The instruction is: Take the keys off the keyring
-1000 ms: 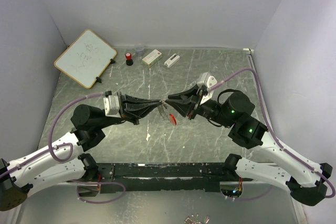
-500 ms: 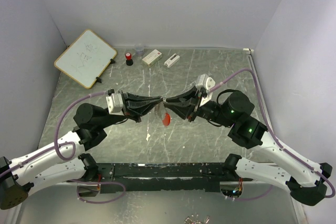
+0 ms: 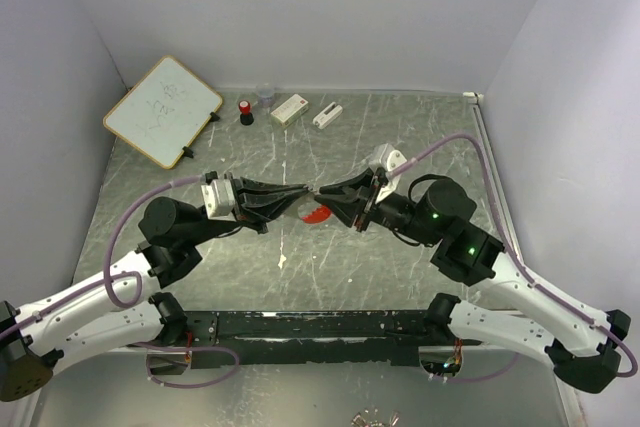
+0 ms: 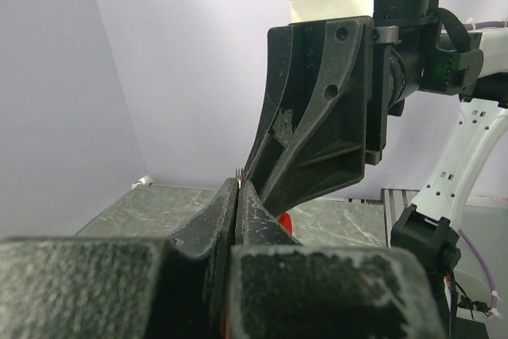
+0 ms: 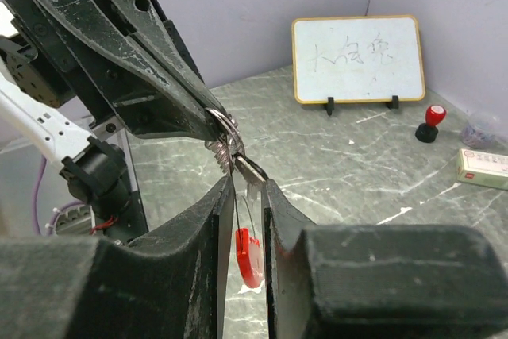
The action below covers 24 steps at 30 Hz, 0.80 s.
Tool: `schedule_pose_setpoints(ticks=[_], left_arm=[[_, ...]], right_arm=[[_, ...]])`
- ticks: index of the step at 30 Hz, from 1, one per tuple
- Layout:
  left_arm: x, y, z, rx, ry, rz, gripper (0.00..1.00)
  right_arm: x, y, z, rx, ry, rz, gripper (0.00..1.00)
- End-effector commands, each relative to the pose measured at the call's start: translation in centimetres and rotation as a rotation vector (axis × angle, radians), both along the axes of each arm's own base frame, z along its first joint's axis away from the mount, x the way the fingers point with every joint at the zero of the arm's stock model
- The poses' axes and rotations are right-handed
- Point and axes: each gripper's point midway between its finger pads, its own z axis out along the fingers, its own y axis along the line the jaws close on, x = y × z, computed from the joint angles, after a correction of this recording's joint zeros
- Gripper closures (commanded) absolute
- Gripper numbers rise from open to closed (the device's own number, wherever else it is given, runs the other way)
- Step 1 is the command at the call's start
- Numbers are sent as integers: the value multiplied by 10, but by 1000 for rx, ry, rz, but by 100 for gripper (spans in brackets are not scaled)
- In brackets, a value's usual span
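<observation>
Overhead, two grippers are seen tip to tip above the table (image 3: pixel 250 267). One keyring (image 5: pixel 225 134) is pinched in the fully closed jaws of the left gripper (image 3: pixel 304 196). One flat silvery key (image 5: pixel 252 172), hung from that ring, is loose at the tips of the narrowly parted jaws of the right gripper (image 5: pixel 242 190). One red clip (image 5: pixel 248 257) is hung below the right jaws (just under their tips). Well beyond both jaws, one whiteboard (image 3: pixel 163 109), one red-capped bottle (image 3: pixel 245 112) and two white boxes (image 3: pixel 290 109) are seen.
</observation>
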Motion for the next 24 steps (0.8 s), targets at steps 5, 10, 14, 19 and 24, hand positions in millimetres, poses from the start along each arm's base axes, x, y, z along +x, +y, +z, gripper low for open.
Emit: schedule_pose_setpoints(ticks=[5, 10, 14, 19, 24], left_arm=[[-1, 6, 16, -35, -40, 15, 93], [9, 0, 9, -2, -19, 40, 93], [20, -4, 0, 30, -1, 76, 93], [31, -5, -10, 68, 14, 124, 93], [22, 4, -4, 71, 13, 117, 93]], right_arm=[[5, -23, 13, 42, -35, -97, 79], [-2, -34, 33, 89, -73, -99, 79], [-7, -34, 45, 101, -101, -76, 78], [-4, -28, 51, 94, -117, -71, 76], [3, -32, 58, 102, -138, -111, 76]])
